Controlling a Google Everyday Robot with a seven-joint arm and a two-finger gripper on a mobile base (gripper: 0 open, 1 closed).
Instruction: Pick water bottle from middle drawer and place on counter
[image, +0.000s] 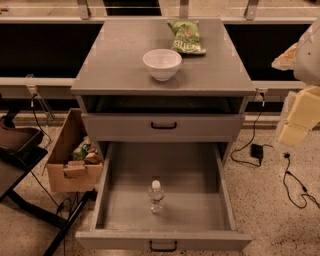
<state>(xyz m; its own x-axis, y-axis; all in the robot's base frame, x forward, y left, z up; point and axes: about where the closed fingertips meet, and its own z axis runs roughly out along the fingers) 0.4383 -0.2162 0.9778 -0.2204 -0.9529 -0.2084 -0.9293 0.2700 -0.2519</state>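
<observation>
The water bottle (156, 196) stands upright on the grey floor of the open middle drawer (190, 165), near its front centre. It is clear, with a white cap. The drawer is pulled far out, with its black handle (163, 245) at the bottom edge. The counter (120, 60) is the grey top of the cabinet. My gripper (299, 117) shows as a pale, blurred shape at the right edge, level with the upper drawer front, well to the right of the cabinet and far from the bottle.
A white bowl (162, 63) stands mid-counter and a green snack bag (186, 36) lies behind it. The closed drawer front (163, 126) sits above the open drawer. A cardboard box (72, 160) with items stands on the floor at left. Cables (295, 185) lie at right.
</observation>
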